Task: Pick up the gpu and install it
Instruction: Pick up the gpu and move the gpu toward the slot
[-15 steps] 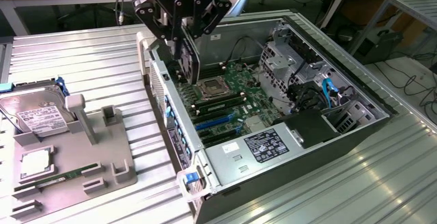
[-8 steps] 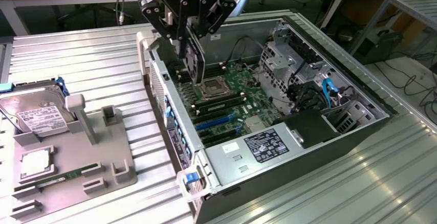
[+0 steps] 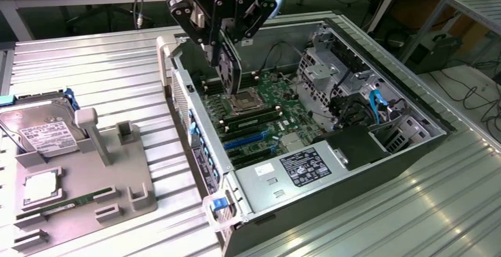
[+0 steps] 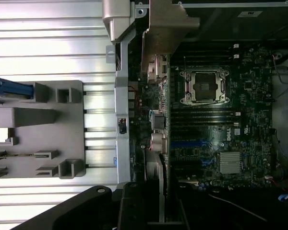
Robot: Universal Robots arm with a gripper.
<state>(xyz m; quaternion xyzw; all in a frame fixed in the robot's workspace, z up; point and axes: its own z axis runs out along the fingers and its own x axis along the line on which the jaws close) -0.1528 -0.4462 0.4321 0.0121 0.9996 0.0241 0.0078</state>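
My gripper (image 3: 222, 39) hangs over the open computer case (image 3: 407, 151), shut on the gpu (image 3: 229, 64). The gpu is a thin dark card held on edge, its lower end above the motherboard (image 3: 262, 122) near the CPU socket (image 3: 249, 100). In the wrist view the gpu (image 4: 166, 120) shows edge-on, with its metal bracket (image 4: 165, 28) at the far end and my gripper (image 4: 153, 203) clamped on its near end. It runs along the case's rear wall side of the motherboard (image 4: 221, 120). The blue expansion slots (image 4: 192, 143) lie beside the card's line, and the card is above the board, apart from it.
On the exterior view's left a grey fixture tray (image 3: 117, 175) holds a silver hard drive (image 3: 43, 129), a CPU chip (image 3: 39, 188) and a green memory stick (image 3: 67, 207). Inside the case sit a power supply (image 3: 305, 169), drive cages (image 3: 329, 69) and cables (image 3: 376, 107).
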